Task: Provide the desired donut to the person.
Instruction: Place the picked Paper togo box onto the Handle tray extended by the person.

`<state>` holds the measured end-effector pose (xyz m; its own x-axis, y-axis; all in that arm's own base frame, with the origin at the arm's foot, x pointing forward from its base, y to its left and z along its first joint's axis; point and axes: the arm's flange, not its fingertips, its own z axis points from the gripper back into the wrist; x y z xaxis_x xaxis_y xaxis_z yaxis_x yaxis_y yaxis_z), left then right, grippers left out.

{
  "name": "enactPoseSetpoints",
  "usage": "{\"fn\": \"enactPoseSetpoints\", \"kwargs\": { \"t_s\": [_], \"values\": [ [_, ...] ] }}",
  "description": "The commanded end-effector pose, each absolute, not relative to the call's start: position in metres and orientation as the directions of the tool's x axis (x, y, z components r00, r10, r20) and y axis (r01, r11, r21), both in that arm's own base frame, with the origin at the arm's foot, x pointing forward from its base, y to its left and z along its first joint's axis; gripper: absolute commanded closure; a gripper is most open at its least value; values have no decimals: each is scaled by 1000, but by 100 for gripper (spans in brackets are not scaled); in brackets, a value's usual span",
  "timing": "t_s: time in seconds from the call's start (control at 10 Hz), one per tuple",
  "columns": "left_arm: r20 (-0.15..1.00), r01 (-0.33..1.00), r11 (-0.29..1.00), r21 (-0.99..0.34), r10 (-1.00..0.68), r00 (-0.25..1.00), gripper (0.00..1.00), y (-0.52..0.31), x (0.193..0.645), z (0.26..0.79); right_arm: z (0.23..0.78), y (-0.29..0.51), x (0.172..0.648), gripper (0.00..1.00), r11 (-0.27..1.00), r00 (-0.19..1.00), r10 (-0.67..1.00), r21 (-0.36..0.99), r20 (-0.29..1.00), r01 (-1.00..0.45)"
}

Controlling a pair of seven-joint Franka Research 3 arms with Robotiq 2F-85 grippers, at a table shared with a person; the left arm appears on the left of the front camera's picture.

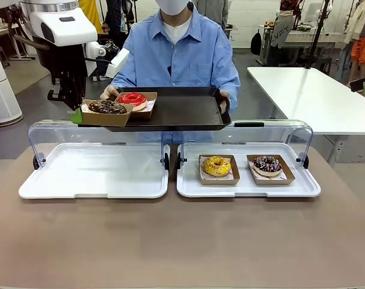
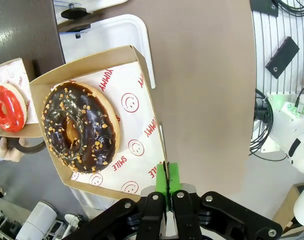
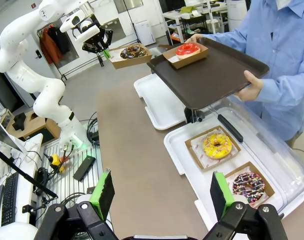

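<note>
Right end effector [image 3: 162,192] open | left end effector [image 2: 167,182] pinching chocolate donut box [image 2: 146,107] rim

The dark tray [image 1: 182,111], held by the person [image 1: 182,54] at the far side of the tabletop [image 1: 182,241], serves as landmark: on its left end sits a boxed donut [image 1: 133,100], and just off that same left edge a second boxed donut [image 1: 107,107] hangs in the left hand [image 1: 77,114], pinched by the box's outer rim. Below and in front of the tray lie two lidded trays side by side on the tabletop — the left one [image 1: 95,171] bare, the right one [image 1: 248,177] carrying two boxed donuts, one [image 1: 217,167] near its left end and another [image 1: 267,165] to that one's right. The right hand [image 3: 162,192] hovers nearer the robot's side, its fingers spread — well in front of the dark tray.
</note>
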<state>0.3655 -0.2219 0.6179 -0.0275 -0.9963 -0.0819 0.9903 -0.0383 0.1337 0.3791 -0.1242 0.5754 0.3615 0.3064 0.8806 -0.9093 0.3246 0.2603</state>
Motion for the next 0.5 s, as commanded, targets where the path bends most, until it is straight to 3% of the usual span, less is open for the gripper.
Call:
{"fn": "enactPoseSetpoints", "kwargs": {
  "t_s": [0.0,0.4],
  "values": [
    [-72,984,-56,168,-996,-44,99,-236,367,634,575,-123,379,0,320,360,301,262,883,-910],
    [-124,951,-140,277,-986,-109,99,-326,414,665,575,-123,379,0,320,360,301,262,883,-910]
  ]
}}
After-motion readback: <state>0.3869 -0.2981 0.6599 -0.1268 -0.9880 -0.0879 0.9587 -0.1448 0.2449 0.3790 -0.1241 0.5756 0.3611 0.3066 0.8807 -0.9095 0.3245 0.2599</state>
